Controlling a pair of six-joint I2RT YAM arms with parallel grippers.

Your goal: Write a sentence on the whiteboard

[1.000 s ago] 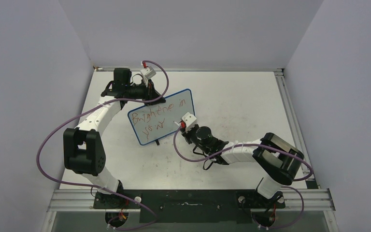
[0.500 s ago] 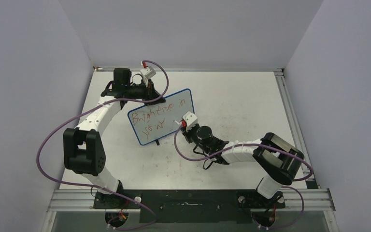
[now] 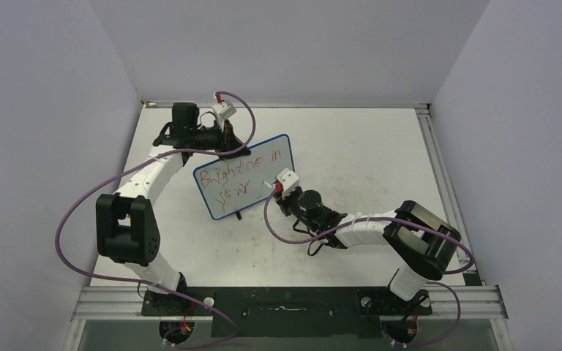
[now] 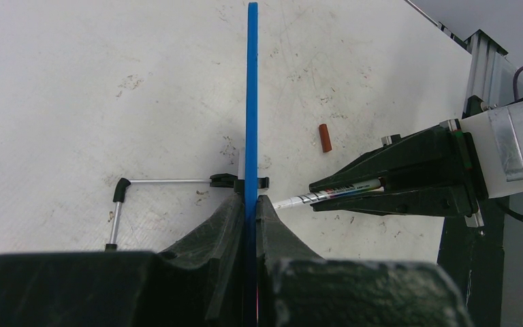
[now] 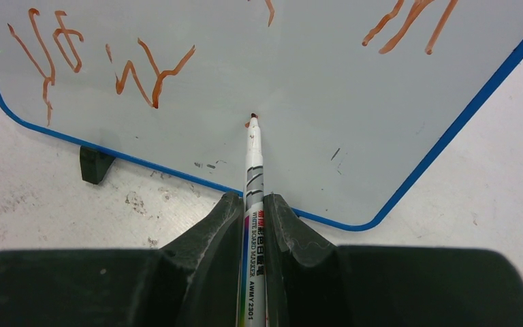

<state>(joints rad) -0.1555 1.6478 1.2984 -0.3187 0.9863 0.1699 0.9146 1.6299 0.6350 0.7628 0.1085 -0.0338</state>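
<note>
— So, where is the sentence [image 3: 241, 175] found?
— On the upright whiteboard [image 3: 262, 191]; its eleven-o'clock edge is clamped by the left gripper [image 4: 248, 204] for steadiness.
— And the marker [image 5: 254, 163]?
— Pinched tight in the right gripper [image 5: 252, 199], its tip set to the board from four o'clock.

A small reddish-brown cap [image 4: 325, 138] lies on its side on the white surface [image 4: 75, 82], which is scuffed and speckled with dark marks. An aluminium rail [image 4: 482, 51] borders the surface's edge, and plain grey walls [image 3: 285, 51] enclose it.

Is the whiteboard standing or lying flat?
Standing: the whiteboard shows edge-on as a thin blue line pinched by the left gripper, its black foot on the table.
</note>
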